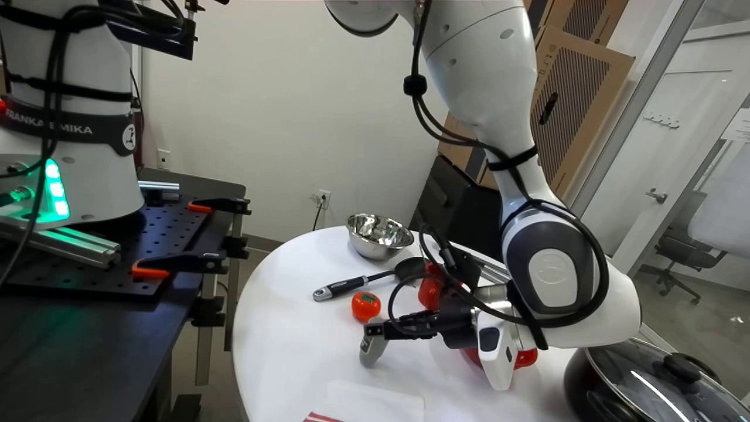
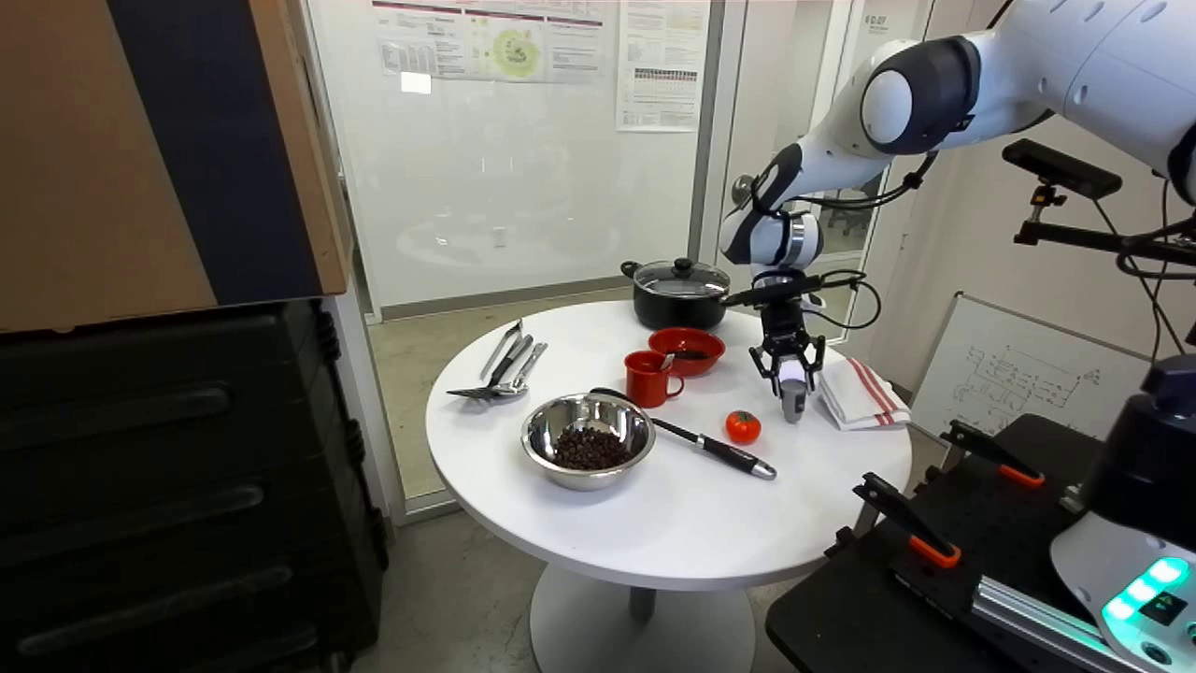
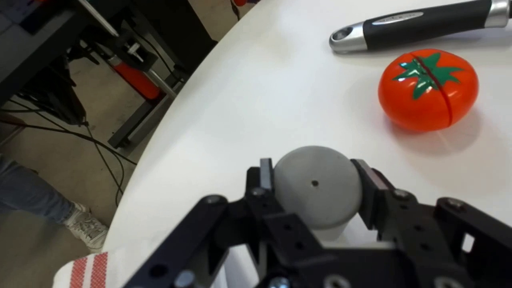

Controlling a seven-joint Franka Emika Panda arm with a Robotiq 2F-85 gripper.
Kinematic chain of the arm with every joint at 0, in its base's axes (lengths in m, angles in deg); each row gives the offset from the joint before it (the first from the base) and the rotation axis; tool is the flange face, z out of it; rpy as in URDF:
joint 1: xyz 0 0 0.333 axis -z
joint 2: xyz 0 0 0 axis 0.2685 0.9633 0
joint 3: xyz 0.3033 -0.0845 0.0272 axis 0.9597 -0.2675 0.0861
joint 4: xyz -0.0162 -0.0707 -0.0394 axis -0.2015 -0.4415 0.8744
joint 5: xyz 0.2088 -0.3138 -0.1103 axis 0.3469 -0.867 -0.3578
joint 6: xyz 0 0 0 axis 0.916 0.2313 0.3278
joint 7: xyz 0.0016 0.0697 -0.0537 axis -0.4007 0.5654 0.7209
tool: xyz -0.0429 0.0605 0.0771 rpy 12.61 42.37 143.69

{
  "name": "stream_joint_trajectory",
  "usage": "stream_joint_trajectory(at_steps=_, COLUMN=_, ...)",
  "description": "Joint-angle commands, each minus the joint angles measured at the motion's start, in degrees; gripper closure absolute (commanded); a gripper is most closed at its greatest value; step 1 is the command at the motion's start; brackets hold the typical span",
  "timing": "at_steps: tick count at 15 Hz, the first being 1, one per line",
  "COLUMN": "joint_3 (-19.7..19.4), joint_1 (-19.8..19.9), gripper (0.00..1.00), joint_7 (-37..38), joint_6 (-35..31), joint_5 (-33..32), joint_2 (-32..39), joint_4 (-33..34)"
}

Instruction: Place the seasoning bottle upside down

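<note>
The seasoning bottle is a small grey cylinder. It shows in both exterior views [image 1: 372, 350] [image 2: 793, 400], near the folded towel. In the wrist view I see its flat round grey end [image 3: 318, 186] with a small dark hole in the middle. My gripper [image 2: 790, 366] has a finger against each side of the bottle near its top; it also shows in an exterior view [image 1: 375, 330] and in the wrist view [image 3: 314, 176]. The bottle is near vertical, leaning slightly. I cannot tell if its lower end touches the white table [image 2: 673, 523].
A toy tomato [image 3: 428, 90] and a black-handled utensil [image 2: 715, 451] lie close by. A striped towel [image 2: 864, 393] lies beside the bottle. A red mug [image 2: 645, 380], red bowl [image 2: 687, 344], steel bowl [image 2: 584, 477], lidded pot [image 2: 680, 304] and several tools [image 2: 509, 365] stand further off.
</note>
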Motion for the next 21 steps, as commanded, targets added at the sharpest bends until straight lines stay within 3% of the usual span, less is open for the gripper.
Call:
stream_joint_trajectory(at_steps=1, joint_3=0.68, joint_1=0.66, gripper=0.76, joint_7=-1.28, joint_6=-4.42, joint_5=1.84, joint_2=0.23, joint_4=0.22)
stream_joint_trajectory(at_steps=5, joint_3=1.26, joint_1=0.95, gripper=0.76, joint_7=-2.32, joint_6=-5.66, joint_5=2.45, joint_2=-0.21, joint_4=-0.41)
stream_joint_trajectory(at_steps=6, joint_3=1.33, joint_1=0.99, gripper=0.65, joint_7=-2.43, joint_6=-5.80, joint_5=2.50, joint_2=-0.25, joint_4=-0.45)
stream_joint_trajectory(at_steps=7, joint_3=1.38, joint_1=1.04, gripper=0.27, joint_7=-2.55, joint_6=-5.71, joint_5=2.52, joint_2=-0.24, joint_4=-0.44)
stream_joint_trajectory(at_steps=9, joint_3=1.43, joint_1=1.14, gripper=0.24, joint_7=-2.68, joint_6=-5.95, joint_5=2.61, joint_2=-0.25, joint_4=-0.49)
stream_joint_trajectory(at_steps=12, joint_3=1.75, joint_1=1.37, gripper=0.01, joint_7=-2.84, joint_6=-7.74, joint_5=2.82, joint_2=-0.18, joint_4=-0.86)
stream_joint_trajectory(at_steps=21, joint_3=1.80, joint_1=1.65, gripper=0.00, joint_7=-2.93, joint_6=-6.01, joint_5=2.26, joint_2=-1.52, joint_4=-1.78)
